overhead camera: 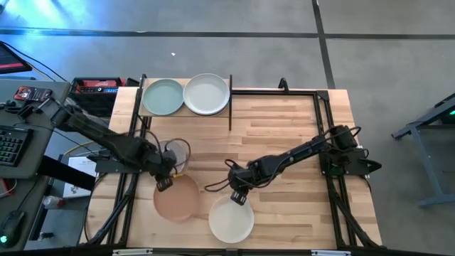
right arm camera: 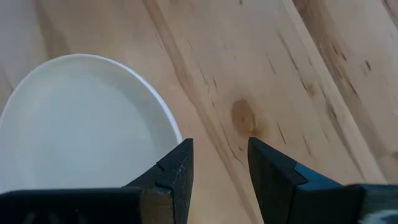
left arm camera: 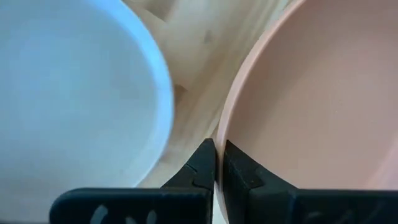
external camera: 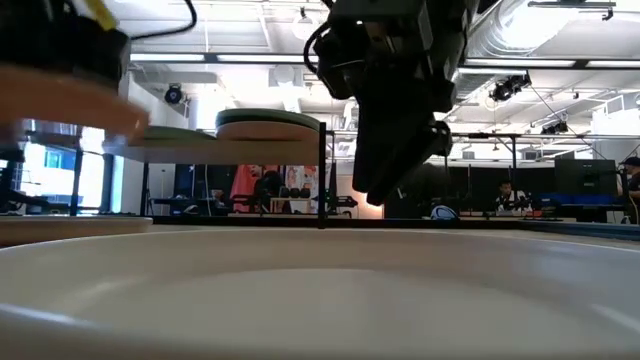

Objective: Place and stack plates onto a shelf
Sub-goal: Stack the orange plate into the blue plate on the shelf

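Two plates [overhead camera: 186, 96] are already resting on the shelf [overhead camera: 231, 99]; the terracotta plate [overhead camera: 178, 200], near the surface's front edge, is apparently being clamped at its rim by the left end effector [overhead camera: 166, 182], for lifting. The right end effector [overhead camera: 238, 196], fingers apart, is being held above the cream plate [overhead camera: 231, 220].

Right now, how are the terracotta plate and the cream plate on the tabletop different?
The terracotta plate is reddish-brown; the cream plate is off-white. The left gripper is shut on the terracotta plate's rim, while the right gripper hangs open just beyond the cream plate's rim, holding nothing. In the low view the terracotta plate looks lifted; the cream plate lies flat. Both are round, shallow and look the same size.
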Available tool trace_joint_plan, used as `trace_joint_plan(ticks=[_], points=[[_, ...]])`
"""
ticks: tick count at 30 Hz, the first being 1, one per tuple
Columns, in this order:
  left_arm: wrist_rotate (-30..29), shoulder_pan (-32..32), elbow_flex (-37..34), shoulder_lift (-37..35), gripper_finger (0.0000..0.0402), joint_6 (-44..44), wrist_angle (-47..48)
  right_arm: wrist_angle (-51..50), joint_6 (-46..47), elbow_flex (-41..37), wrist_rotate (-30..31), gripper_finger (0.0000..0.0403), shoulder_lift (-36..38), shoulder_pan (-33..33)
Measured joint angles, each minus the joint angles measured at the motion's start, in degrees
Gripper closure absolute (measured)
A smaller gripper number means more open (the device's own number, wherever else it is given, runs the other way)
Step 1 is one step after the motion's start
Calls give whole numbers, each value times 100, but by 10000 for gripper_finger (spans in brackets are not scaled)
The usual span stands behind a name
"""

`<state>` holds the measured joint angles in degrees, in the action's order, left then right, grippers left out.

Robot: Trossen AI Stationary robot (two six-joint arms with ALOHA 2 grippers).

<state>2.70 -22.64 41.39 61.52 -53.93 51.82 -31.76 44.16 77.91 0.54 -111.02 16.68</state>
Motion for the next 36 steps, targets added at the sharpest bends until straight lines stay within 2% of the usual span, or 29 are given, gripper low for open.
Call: trace_joint_plan(ticks=[10, 18, 29, 36], points=[[-865, 900, 1168, -701, 400, -86, 1959, -44, -863, 101, -421, 274, 0, -581], [-1341, 2161, 2050, -883, 398, -299, 3223, -464, -2235, 995, -462, 274, 0, -1069], [-1661, 4004, 2742, -903, 397, 52, 3452, -1934, -3985, 2572, -100, 274, 0, -1752], [-1701, 5261, 2913, -905, 397, 262, 3522, -2535, -4754, 3118, 30, 274, 0, -2074]])
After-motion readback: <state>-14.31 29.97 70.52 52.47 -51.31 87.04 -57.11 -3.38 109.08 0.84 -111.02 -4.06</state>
